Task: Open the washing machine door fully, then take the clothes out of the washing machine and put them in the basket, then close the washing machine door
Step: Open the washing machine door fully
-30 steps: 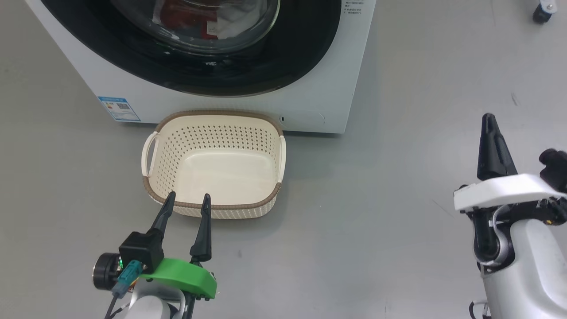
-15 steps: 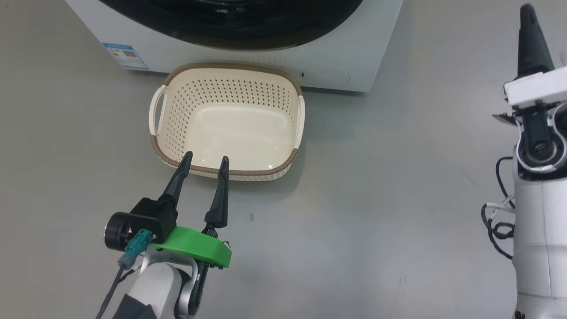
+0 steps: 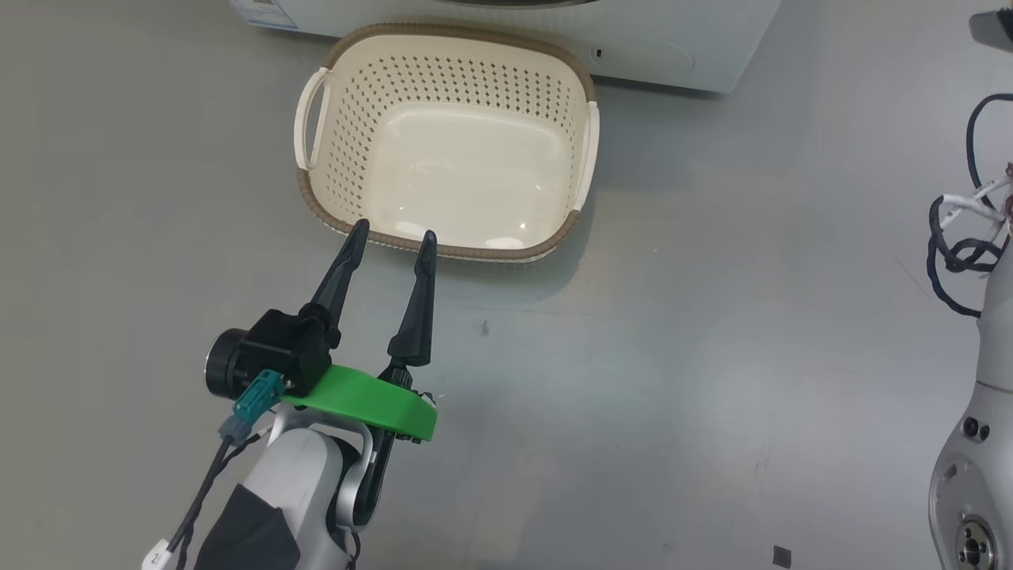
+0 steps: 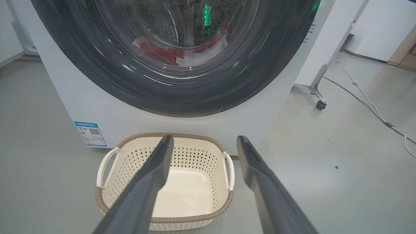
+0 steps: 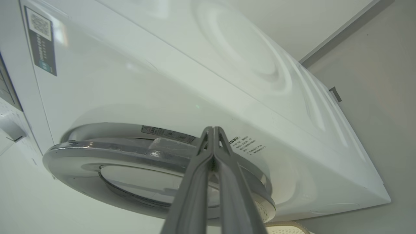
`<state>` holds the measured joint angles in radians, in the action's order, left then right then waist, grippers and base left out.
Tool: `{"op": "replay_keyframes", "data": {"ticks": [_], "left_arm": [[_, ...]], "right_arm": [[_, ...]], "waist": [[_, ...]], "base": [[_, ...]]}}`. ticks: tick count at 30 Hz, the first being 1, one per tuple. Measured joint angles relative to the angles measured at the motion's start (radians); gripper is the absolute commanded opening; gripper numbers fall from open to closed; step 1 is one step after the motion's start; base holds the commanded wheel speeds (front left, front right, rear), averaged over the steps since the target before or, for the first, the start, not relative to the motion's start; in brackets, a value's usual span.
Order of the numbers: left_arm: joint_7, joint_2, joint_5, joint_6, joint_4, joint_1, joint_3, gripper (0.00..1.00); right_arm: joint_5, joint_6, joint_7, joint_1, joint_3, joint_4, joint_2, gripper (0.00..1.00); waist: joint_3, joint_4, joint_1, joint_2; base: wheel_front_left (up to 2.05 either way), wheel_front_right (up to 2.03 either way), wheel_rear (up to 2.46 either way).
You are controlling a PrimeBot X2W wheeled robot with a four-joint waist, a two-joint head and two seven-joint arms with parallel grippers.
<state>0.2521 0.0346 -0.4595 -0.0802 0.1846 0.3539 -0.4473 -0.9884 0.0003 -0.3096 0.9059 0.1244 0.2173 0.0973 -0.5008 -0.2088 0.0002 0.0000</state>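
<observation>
Left wrist view: washing machine door (image 4: 97, 74) looks shut on the washing machine (image 4: 81, 107), upper frame. Red clothes (image 4: 162, 53) lie behind the glass. Basket (image 4: 130, 162) is empty on the floor, lower centre. Left end effector (image 4: 204, 138) is released, fingers spread.

Right wrist view: right end effector (image 5: 213, 129) is clenched on nothing, pointing at the door's rim.

Judged: no step done; opening comes first.

L gripper (image 3: 394, 232) spread; R gripper (image 5: 213, 130) pinched, prob. raised.
</observation>
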Motion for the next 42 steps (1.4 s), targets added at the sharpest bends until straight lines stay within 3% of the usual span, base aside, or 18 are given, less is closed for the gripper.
{"op": "replay_keyframes", "data": {"ticks": [3, 11, 42], "left_arm": [[0.000, -0.001, -0.011, -0.003, -0.002, 0.016, -0.013, 1.00], [0.000, -0.002, -0.050, -0.011, -0.012, 0.039, -0.025, 1.00], [0.000, -0.005, -0.068, -0.021, -0.014, 0.062, -0.044, 1.00]], "right_arm": [[-0.037, -0.028, -0.024, 0.043, 0.019, 0.028, 0.001, 0.00], [-0.081, -0.065, -0.078, 0.158, 0.030, 0.076, 0.001, 0.00], [-0.234, -0.113, -0.235, 0.373, 0.054, 0.277, 0.000, 0.00]], "waist": [[-0.020, -0.020, 0.0000, 0.0000], [-0.065, -0.066, 0.0000, 0.0000], [-0.113, -0.137, -0.0001, 0.0000]], "base": [[0.00, 0.00, 0.00], [0.00, 0.00, 0.00], [0.00, 0.00, 0.00]]}}
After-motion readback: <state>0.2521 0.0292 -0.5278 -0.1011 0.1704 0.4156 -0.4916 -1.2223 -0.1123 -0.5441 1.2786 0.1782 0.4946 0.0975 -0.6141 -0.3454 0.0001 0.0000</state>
